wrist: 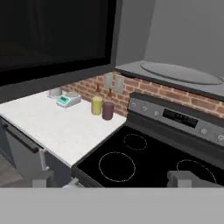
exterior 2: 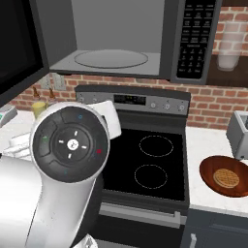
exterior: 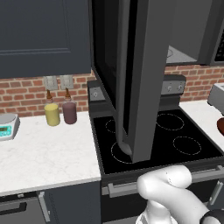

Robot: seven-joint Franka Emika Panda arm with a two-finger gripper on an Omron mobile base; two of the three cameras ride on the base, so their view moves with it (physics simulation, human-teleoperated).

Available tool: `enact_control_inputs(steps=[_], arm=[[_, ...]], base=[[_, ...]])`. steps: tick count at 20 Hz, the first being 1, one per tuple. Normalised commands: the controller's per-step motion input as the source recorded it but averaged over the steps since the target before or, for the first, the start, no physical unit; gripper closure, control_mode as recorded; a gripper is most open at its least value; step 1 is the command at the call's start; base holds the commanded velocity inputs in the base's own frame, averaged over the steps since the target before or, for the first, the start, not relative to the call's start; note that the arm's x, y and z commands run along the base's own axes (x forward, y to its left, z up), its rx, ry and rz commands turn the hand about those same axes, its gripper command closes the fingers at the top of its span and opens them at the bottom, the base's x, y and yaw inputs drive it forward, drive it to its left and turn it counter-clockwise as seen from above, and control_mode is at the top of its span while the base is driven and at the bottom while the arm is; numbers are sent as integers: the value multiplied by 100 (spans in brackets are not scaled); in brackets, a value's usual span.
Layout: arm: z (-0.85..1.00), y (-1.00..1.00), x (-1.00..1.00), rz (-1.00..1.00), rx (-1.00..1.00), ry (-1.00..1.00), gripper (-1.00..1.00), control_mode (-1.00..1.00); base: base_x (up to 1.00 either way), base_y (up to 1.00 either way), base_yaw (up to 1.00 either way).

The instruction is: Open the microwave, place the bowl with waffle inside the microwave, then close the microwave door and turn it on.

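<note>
Bowl (exterior 2: 226,176) holds waffle (exterior 2: 226,178) on counter (exterior 2: 213,201).

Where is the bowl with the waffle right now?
The bowl sits on the white counter right of the stove in the right base view, waffle inside, just in front of a grey appliance.
</note>
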Motion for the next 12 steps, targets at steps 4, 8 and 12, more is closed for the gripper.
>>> enact_control_inputs(steps=[4,8,12], arm=[[-29,-84,31,-27,-44,8,-100,-100],[-48,-86,39,-31,-45,6,-100,-100],[-53,-91,45,-34,-44,8,-100,-100]], base=[[0,0,0],[0,0,0],[0,0,0]])
